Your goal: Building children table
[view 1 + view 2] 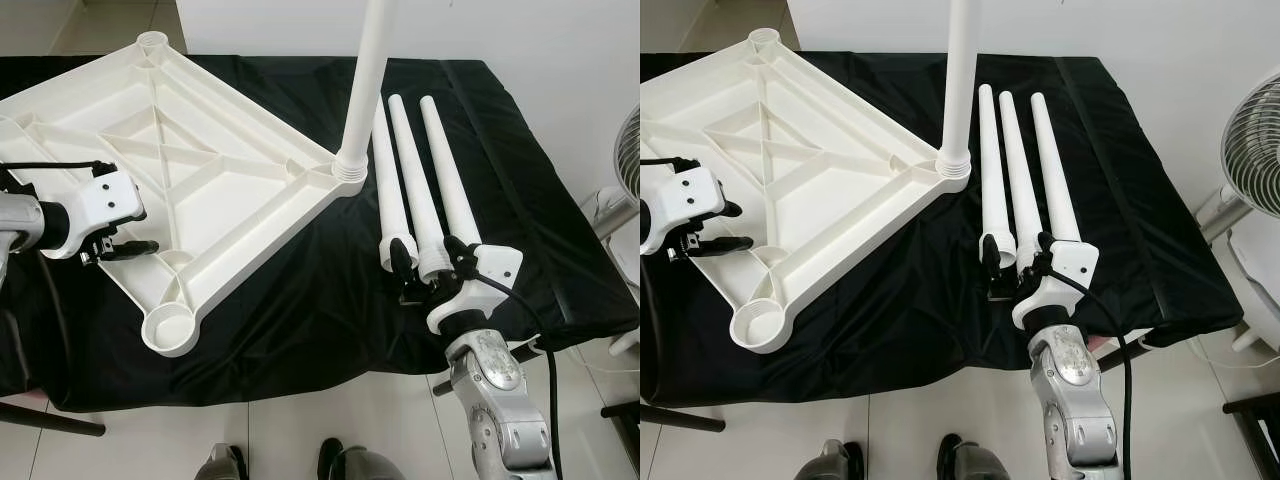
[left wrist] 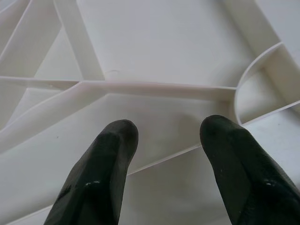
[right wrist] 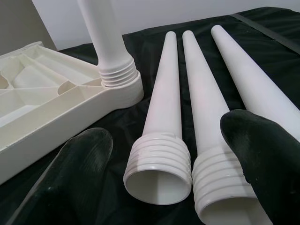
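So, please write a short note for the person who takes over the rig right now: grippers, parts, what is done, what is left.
Left gripper: open, over the ribbed underside of the tabletop, holding nothing.
Right gripper: open, at the threaded ends of the loose legs, not yet closed on any.
Parts: the tabletop lies upside down on the black cloth. One leg stands upright in its corner socket. Three loose legs lie side by side on the cloth to its right.
Done: one leg fitted.
Left: three legs to fit in the three open sockets, then probably turn the table upright.
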Robot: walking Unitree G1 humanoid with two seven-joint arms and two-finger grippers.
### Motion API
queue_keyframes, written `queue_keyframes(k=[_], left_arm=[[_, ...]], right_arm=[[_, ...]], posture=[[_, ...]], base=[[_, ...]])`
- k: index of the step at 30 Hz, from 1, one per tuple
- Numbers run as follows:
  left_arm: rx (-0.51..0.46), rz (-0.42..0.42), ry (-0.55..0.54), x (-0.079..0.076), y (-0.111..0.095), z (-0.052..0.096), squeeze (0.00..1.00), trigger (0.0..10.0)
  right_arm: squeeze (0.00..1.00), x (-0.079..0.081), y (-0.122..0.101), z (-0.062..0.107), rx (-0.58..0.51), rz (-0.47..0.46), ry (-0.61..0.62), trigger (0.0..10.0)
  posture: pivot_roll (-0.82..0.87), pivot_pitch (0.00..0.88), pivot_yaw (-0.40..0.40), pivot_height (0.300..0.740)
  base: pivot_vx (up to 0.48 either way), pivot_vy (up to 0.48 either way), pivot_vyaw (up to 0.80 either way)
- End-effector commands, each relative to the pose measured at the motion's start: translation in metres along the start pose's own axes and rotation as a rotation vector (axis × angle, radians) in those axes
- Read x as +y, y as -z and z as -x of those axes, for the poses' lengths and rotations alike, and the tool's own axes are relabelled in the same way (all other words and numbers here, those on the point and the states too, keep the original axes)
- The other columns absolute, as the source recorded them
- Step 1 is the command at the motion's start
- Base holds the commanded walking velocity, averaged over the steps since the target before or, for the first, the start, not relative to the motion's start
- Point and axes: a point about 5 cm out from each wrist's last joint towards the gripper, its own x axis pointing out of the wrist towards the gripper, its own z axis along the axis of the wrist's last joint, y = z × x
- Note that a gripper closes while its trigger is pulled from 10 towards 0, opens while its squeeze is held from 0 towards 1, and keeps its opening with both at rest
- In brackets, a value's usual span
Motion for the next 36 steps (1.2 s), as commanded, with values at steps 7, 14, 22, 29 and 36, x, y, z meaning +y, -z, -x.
queue_keyframes(k=[7,14,22,29,36], left_arm=[[0.022,-0.007,0.007,-0.006,0.005,-0.002,1.0,10.0],[0.053,-0.026,-0.01,0.002,0.01,0.009,0.0,10.0],[0.054,0.012,-0.054,0.015,0.013,0.025,0.0,10.0],[0.074,0.007,-0.029,0.01,0.02,0.024,0.0,10.0],[0.06,-0.005,0.001,0.004,0.017,0.015,0.0,10.0]], right_arm=[[0.0,-0.001,0.003,0.002,0.017,-0.001,0.005,10.0],[0.0,-0.001,0.004,0.005,0.027,-0.001,0.001,10.0],[0.0,0.0,0.004,0.004,0.028,-0.006,-0.003,10.0],[0.0,0.0,0.005,0.005,0.03,-0.002,-0.002,10.0],[0.0,0.0,0.004,0.005,0.031,-0.001,0.0,10.0]], posture=[[0.04,0.227,-0.045,0.74],[0.04,0.229,-0.049,0.74],[0.05,0.227,-0.048,0.74],[0.05,0.231,-0.047,0.74],[0.05,0.236,-0.047,0.74]], base=[[0.0,0.0,0.0],[0.0,0.0,0.0],[0.0,0.0,0.0],[0.0,0.0,0.0],[0.0,0.0,0.0]])
